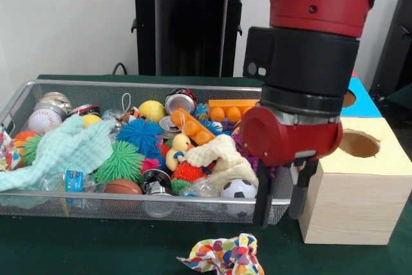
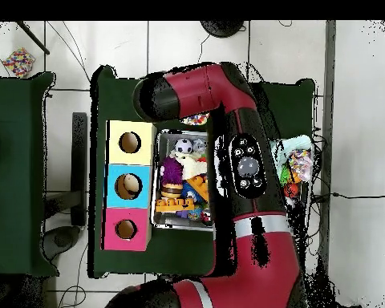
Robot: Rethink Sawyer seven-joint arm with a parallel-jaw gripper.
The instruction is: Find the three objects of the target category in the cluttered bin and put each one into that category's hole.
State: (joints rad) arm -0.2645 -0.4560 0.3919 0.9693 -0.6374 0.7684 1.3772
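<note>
The wire mesh bin (image 1: 96, 201) lies across the table, full of toys; in the overhead view (image 2: 156, 210) the arm covers most of it. A white cloth with multicoloured patches (image 1: 224, 256) lies on the green table in front of the bin, and also shows in the overhead view (image 2: 196, 119). Another patterned cloth (image 1: 8, 151) hangs at the bin's left end. My gripper (image 1: 282, 201) hangs open and empty at the bin's right front corner, above and right of the table cloth. The yellow-topped box (image 1: 360, 210) stands just right of it, its hole (image 1: 359, 143) uncovered, also seen overhead (image 2: 130, 143).
A mint cloth (image 1: 64, 149), a cream cloth (image 1: 222, 159), spiky balls (image 1: 122, 162), a football (image 1: 239, 189) and cans fill the bin. The blue-topped box (image 1: 364, 101) stands behind the yellow one; the red-topped box (image 2: 126, 229) ends the row.
</note>
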